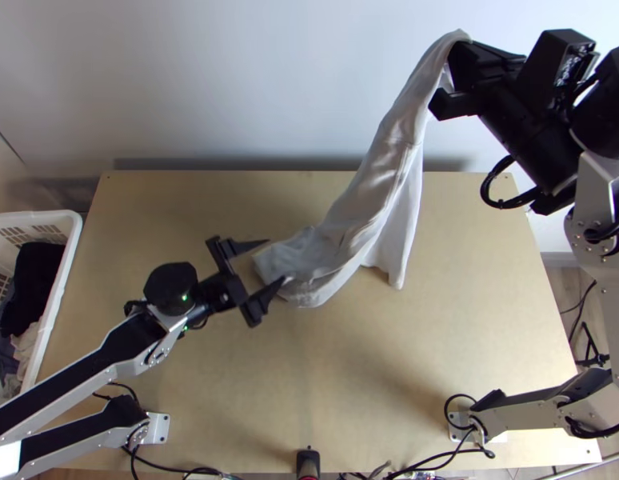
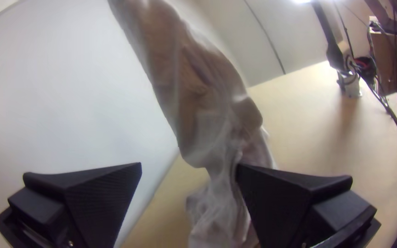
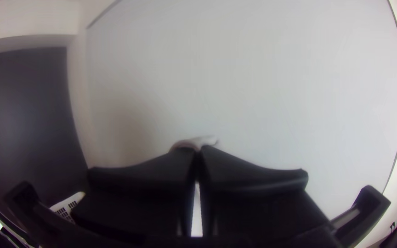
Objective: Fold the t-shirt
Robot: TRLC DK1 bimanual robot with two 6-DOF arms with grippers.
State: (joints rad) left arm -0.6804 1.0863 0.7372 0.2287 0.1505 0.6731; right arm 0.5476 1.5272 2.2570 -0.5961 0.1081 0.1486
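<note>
Inspected from above: light wooden desk (image 1: 349,384). Noted at nine o'clock, by its edge: white basket (image 1: 58,288) containing clothing. Found t-shirt (image 1: 381,184) strung aslant, high end lifted towards one o'clock, low end bunched, apparently against the desk near twelve. Recorded right pincer (image 3: 198,148) as clenched on a small pinch of the high end; left pincer (image 1: 275,261) as spread wide at eleven o'clock, grasping nothing, beside the bunched end. Could lose the high end if tugged, given so slight a pinch. Could catch several layers or miss altogether, owing to crumpled fabric. Likely to land twisted if lowered unspread.
</note>
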